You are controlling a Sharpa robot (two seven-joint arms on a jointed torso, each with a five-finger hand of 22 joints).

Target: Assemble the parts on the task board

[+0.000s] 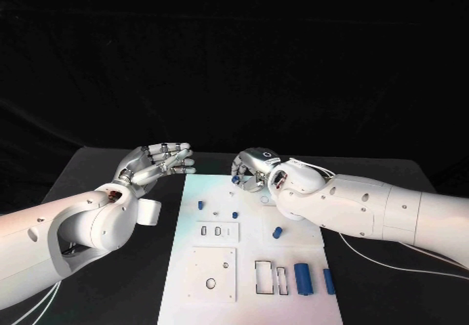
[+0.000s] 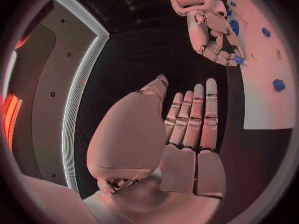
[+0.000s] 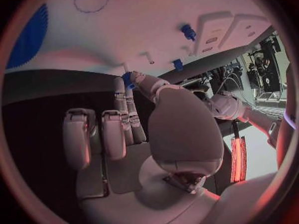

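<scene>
The white, flat, rectangular task board (image 1: 252, 271) lies on the matte black tabletop (image 1: 97, 176), running from centre toward 6 o'clock in the head view. The left robot hand (image 1: 156, 164), silver and jointed, hovers off the board's 10 o'clock corner, released, fingers extended and close together. The right robot hand (image 1: 256, 169) sits over the board's 12 o'clock edge, pinching a small blue part (image 3: 127, 79) at its fingertips. Two smooth blue cylinders (image 1: 303, 278) lie toward 5 o'clock, beside rectangular cut-outs (image 1: 267, 277).
</scene>
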